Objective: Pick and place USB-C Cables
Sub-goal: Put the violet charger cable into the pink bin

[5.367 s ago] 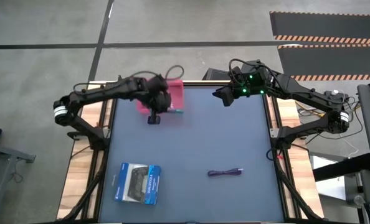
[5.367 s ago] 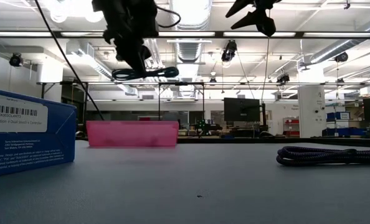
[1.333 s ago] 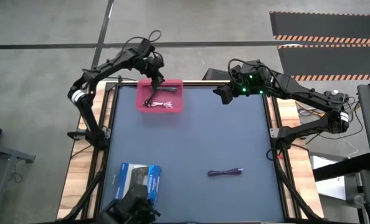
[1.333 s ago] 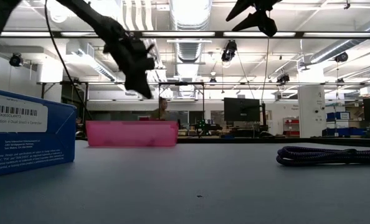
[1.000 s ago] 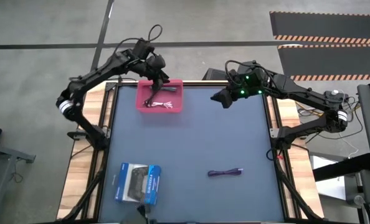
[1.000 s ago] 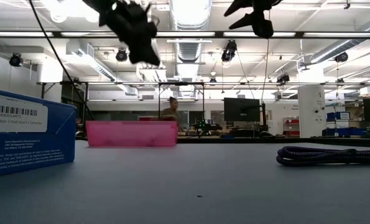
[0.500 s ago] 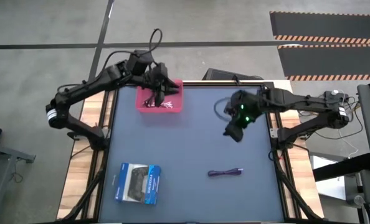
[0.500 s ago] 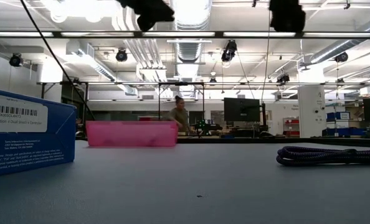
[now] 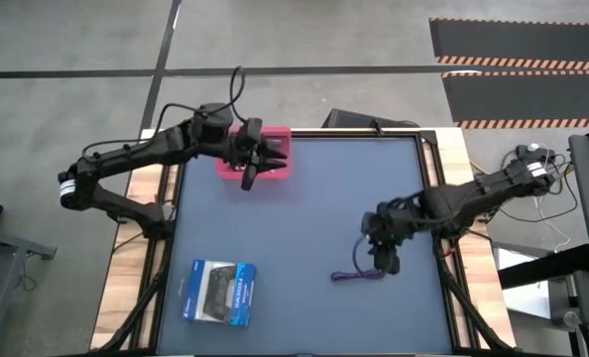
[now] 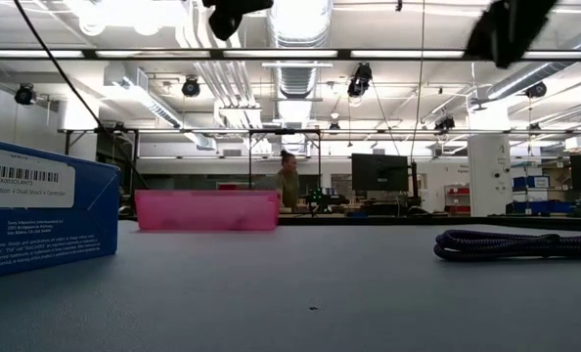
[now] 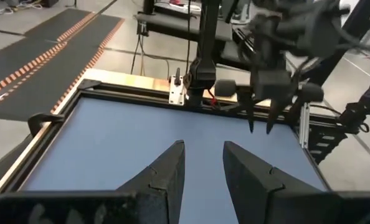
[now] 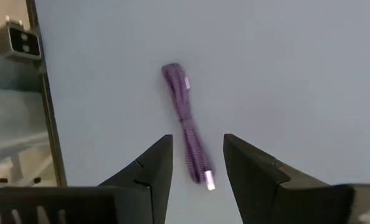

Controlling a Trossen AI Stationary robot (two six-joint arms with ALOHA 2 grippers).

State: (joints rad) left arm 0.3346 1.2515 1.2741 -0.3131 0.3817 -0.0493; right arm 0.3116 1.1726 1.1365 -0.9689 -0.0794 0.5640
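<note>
A dark purple USB-C cable (image 9: 359, 276) lies bundled on the blue table, near its right near part; it also shows in the low view (image 10: 520, 242). My right gripper (image 9: 386, 262) hangs open well above it. In the right wrist view the cable (image 12: 186, 124) lies between and beyond the open fingers (image 12: 194, 171), untouched. My left gripper (image 9: 260, 167) is open and hovers over the pink tray (image 9: 275, 134) at the far left edge. It hides the tray's inside, so the other cables do not show. In the left wrist view its fingers (image 11: 203, 165) point across the table.
A blue-and-white boxed game controller (image 9: 218, 291) lies near the left near corner and fills the left of the low view (image 10: 36, 210). The pink tray (image 10: 207, 210) stands far back. Bare table (image 9: 304, 218) stretches between tray, box and cable. A person stands in the room behind.
My right arm has swung from the far edge toward the near right and come down over the purple cable, its fingers turning to point down at it. My left gripper has risen above the pink tray and drifted slightly toward the far edge. Cable, tray and box have stayed put.
</note>
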